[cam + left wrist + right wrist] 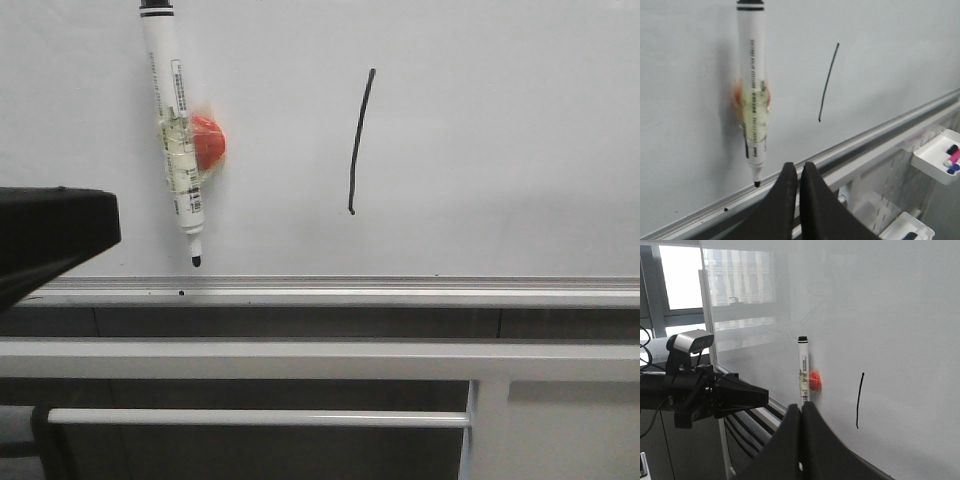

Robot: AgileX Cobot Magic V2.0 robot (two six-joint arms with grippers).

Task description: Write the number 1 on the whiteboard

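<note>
Below my working surface runs a white metal frame (pixel 300 358), with a thinner crossbar (pixel 250 417) and an upright post (pixel 485 430) beneath it. Off to my side, white plastic bins (pixel 935 155) hang on a perforated panel and hold what may be small coloured markers, though they are blurred. Farther off, a window (pixel 680 277) admits bright daylight, which reflects as pale panes across the glossy surface.
</note>
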